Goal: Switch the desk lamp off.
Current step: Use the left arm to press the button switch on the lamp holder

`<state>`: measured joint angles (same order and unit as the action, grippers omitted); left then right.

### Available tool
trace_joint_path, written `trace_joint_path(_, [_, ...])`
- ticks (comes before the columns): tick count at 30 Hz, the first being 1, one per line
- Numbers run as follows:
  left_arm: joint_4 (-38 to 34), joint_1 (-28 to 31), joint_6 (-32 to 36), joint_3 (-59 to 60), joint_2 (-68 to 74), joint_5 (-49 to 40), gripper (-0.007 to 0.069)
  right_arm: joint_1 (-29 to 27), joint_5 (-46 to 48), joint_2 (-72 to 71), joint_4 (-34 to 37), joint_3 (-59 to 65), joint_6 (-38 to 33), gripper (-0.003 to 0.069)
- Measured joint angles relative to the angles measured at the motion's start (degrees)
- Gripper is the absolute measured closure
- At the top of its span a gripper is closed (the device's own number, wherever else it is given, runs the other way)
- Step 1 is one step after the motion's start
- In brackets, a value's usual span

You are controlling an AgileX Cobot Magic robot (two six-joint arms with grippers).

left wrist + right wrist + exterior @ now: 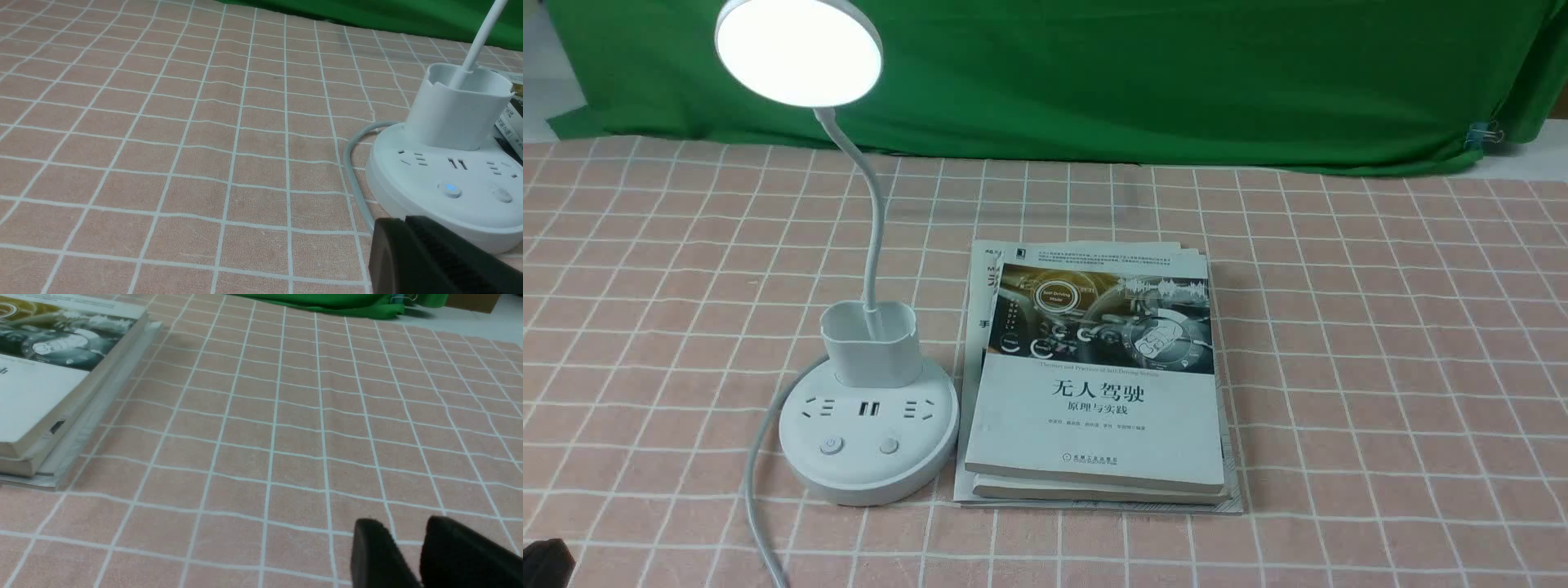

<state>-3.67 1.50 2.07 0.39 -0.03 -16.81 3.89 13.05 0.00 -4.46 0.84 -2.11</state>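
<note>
The desk lamp stands left of centre on the checked cloth, and its round disc head [799, 51] glows bright. A thin neck drops into the cup-shaped holder [870, 343] on the round base [866, 482], which has sockets and two buttons [832, 446] [889, 446]. In the left wrist view the base [408, 179] is close ahead, and its nearer-left button [449, 189] shines blue. My left gripper [404, 222] is shut and empty, raised well to the near left of the base; only its dark tip [543, 563] shows in the front view. My right gripper [402, 531] is slightly open and empty over bare cloth.
A stack of books [1094, 384] lies right beside the lamp base and also shows in the right wrist view [49, 375]. The lamp's grey cable [760, 490] runs from the base toward the near edge. A green cloth [1094, 73] hangs along the back.
</note>
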Motion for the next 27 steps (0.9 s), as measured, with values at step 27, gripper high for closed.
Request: trace_joint_path(27, [-21.1,0.0,-6.8,0.0,0.0,14.4,0.0628,0.0,0.0,0.0,0.0,0.0,0.0,0.0419])
